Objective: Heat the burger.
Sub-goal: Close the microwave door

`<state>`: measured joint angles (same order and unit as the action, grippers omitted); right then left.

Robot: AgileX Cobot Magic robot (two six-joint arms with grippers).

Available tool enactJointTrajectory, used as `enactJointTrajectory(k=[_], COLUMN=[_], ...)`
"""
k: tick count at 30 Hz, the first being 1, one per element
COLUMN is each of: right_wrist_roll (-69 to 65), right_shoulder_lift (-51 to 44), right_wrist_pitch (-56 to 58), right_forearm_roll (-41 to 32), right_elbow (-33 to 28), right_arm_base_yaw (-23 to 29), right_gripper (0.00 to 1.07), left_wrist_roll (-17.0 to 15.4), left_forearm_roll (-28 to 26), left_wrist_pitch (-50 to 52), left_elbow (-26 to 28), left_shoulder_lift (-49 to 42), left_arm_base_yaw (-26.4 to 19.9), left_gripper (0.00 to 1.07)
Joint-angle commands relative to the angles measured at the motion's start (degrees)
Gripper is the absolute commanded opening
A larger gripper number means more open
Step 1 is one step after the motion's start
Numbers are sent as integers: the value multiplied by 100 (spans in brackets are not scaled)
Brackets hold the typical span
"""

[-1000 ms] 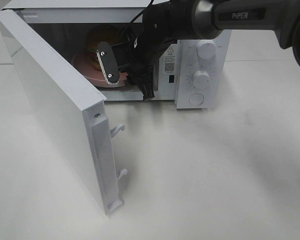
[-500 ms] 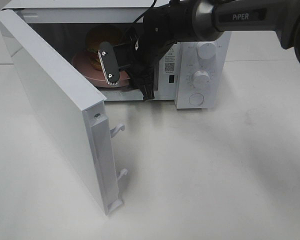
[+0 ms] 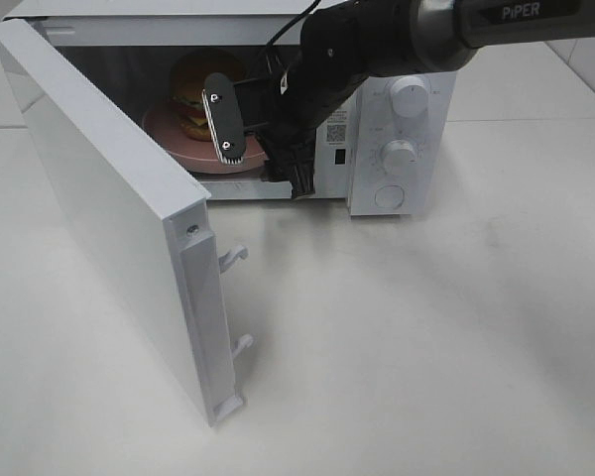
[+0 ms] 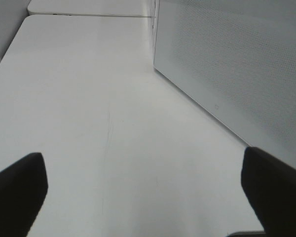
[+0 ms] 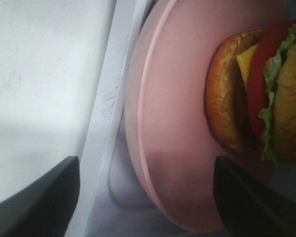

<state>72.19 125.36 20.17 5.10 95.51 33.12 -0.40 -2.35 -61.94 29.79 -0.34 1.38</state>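
The right gripper (image 3: 265, 149) hangs at the mouth of the microwave (image 3: 431, 129), jaws spread wide and holding nothing. Just beyond its fingertips, inside the cavity, lies the pink plate (image 5: 177, 98). The burger (image 3: 193, 87) stands on the plate's farther part, clear of both fingers. Beside the gripper, the microwave front carries a sticker (image 3: 337, 129) with a QR code; its small print cannot be read. Farther out sit two knobs (image 3: 410, 96) and a round button (image 3: 390, 196). Behind the gripper, the arm (image 3: 377, 40) bears the lettering "PiPER" (image 3: 521, 12). The door (image 3: 109, 198) stands swung open. The left gripper (image 4: 143, 153), also wide and empty, hovers over the white surface (image 4: 89, 98) beside a perforated wall (image 4: 237, 59).
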Motion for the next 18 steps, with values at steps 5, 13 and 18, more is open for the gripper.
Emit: enactJointTrajectory(k=[5,13,18], right_wrist_roll=[57,63,57], right_shoulder_lift=[-493,-945,-1255], right_wrist_pitch=[-195,-292,-332], right_forearm_roll=[-115,-178,-178], right_elbow=[-699,-1335,-1673], right_arm_base_yaw=[-23,-23,-23], right_gripper=[76,76,76], left_wrist_roll=[-17,-17,-17], left_forearm_roll=[-46,-46,-46], left_wrist_pitch=[74,74,74], left_elbow=[-17,-17,-17], left_shoulder_lift=[-86,-86,-86], left_arm_base_yaw=[11,11,11], left_gripper=[100,100,100])
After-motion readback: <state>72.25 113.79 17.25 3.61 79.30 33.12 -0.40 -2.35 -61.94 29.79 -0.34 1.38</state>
